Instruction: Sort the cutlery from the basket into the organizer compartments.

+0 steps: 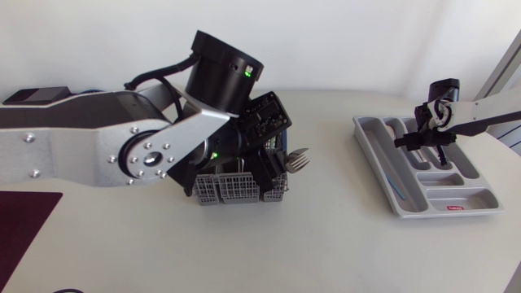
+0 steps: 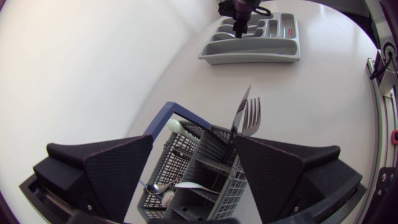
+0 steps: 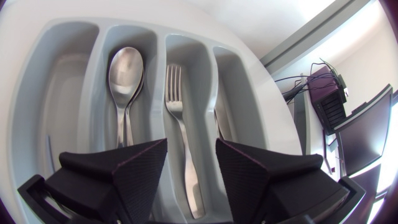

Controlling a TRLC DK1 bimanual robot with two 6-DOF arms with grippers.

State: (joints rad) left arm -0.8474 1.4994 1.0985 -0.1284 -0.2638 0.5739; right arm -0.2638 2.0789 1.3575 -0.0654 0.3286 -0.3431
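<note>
A grey mesh cutlery basket (image 1: 236, 189) stands mid-table. Out of it stick a fork (image 2: 250, 115) and a knife (image 2: 239, 112), and a spoon (image 2: 158, 186) lies deeper inside. My left gripper (image 2: 193, 146) hangs open just above the basket, one finger over each side. At the right sits the grey organizer (image 1: 391, 191). My right gripper (image 3: 191, 168) hovers open over its long compartments. A fork (image 3: 177, 118) lies flat in the compartment under the gap between the fingers. Spoons (image 3: 124, 68) rest in the neighbouring compartment.
My left arm's big grey links (image 1: 98, 138) cover the table's left side and hide much of the basket from above. A dark red mat (image 1: 24, 228) lies at the front left corner. White tabletop separates basket and organizer.
</note>
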